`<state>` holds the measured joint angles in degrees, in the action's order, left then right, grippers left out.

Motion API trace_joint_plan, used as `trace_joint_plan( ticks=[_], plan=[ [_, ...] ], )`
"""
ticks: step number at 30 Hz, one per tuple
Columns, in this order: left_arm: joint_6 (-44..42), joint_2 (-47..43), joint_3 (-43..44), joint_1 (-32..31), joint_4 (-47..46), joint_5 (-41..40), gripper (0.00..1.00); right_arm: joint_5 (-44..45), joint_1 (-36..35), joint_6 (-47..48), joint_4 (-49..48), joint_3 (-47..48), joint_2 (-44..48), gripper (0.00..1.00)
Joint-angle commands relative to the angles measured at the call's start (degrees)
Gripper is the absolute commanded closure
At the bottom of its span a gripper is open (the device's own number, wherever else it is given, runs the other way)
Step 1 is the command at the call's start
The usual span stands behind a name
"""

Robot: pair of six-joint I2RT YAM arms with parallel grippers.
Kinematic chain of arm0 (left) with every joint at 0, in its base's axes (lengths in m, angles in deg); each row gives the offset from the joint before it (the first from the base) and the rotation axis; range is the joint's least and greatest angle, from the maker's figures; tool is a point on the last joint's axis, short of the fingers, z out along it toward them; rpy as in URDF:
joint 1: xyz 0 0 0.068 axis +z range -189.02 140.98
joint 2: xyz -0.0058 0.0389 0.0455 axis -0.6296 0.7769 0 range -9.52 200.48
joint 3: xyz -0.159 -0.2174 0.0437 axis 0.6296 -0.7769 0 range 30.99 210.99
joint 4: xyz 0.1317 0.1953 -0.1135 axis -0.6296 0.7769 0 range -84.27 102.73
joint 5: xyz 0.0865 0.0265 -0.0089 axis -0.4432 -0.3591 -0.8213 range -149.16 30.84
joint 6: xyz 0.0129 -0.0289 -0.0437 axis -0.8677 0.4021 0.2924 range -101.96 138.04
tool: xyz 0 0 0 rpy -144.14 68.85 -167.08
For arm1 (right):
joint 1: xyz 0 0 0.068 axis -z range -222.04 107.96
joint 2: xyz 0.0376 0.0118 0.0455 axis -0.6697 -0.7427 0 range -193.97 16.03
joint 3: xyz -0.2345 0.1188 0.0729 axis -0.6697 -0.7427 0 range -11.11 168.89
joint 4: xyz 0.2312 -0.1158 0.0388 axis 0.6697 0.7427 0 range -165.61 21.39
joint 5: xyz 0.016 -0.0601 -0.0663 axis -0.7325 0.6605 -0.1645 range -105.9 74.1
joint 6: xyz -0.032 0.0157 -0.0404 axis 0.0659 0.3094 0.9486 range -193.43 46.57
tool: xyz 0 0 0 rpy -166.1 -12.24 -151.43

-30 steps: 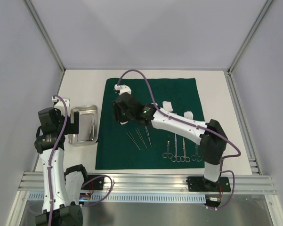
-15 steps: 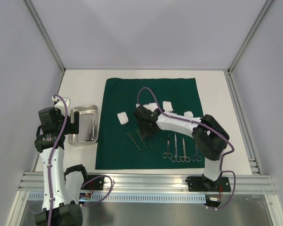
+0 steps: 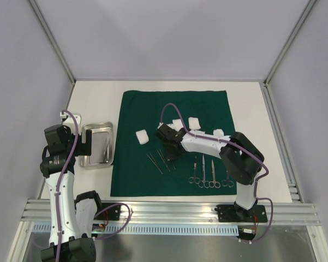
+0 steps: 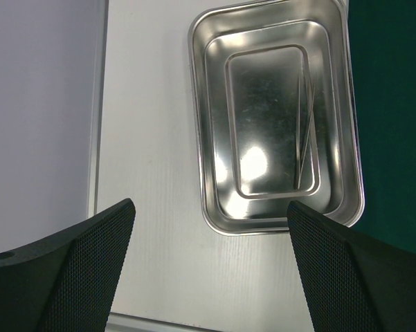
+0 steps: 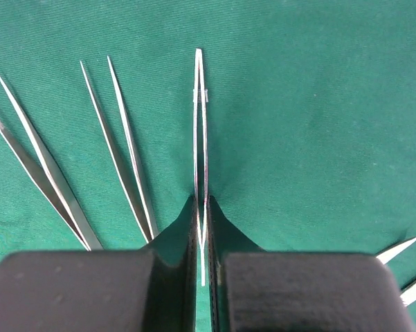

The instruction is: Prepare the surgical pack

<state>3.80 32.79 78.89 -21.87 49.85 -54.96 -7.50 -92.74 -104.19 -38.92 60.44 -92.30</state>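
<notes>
The dark green drape point(image 3: 153, 103) lies spread on the table. Three slim forceps lie side by side on it. My right gripper point(image 3: 171, 150) point(image 5: 203, 228) is shut on the rightmost forceps point(image 5: 201, 117), which still rests on the cloth. The other two forceps point(image 5: 128, 145) point(image 5: 41, 166) lie to its left. Several white gauze pads point(image 3: 142, 137) point(image 3: 194, 123) sit farther back on the drape. The steel tray point(image 3: 87, 129) point(image 4: 201, 138) stands left of the drape with one forceps point(image 4: 306, 124) inside. My left gripper point(image 3: 86, 144) point(image 4: 211, 277) hangs open over the bare table just before the tray.
Several scissors point(image 3: 203, 172) lie in a row on the drape's near right; their tips point(image 5: 398, 249) show at the edge of the right wrist view. A metal frame rail point(image 3: 169, 210) runs along the near edge, and grey walls close in both sides.
My right arm pulled back from the drape's far left, leaving a gauze pad there. It came down over the forceps row and shut on the rightmost one. The left arm has not moved.
</notes>
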Motion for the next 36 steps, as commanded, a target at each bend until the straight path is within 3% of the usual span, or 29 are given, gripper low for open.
trace_joint_plan(
  ticks=[1, 8, 17, 22, 30, 36],
  plan=[
    [0.62, -0.99, 0.62, 0.34, 0.09, -0.08, 0.00, 0.21, 0.16, -1.75, -1.88, 0.16, 3.82, 1.00],
    [0.70, -1.17, 0.53, 0.34, -0.35, -0.08, 0.00, 3.20, -5.01, -4.56, -10.64, 12.26, 6.39, 0.99],
    [1.06, -2.31, 0.44, 0.34, -0.70, -1.66, 0.00, 0.03, -8.19, -19.32, -19.27, 37.77, -16.79, 1.00],
    [1.14, -2.49, 0.44, 0.34, -0.70, -1.83, 0.00, 5.12, -10.82, -22.41, -15.08, 52.78, -26.92, 0.99],
    [1.23, -2.31, 0.44, 0.43, -0.88, -1.48, 0.00, 16.02, -15.04, -21.09, -12.43, 58.26, -34.31, 1.00],
    [1.23, -2.31, 0.27, 0.34, -0.96, -1.22, 0.00, 18.31, -15.57, -23.02, -11.90, 60.46, -37.82, 0.99]
  ],
)
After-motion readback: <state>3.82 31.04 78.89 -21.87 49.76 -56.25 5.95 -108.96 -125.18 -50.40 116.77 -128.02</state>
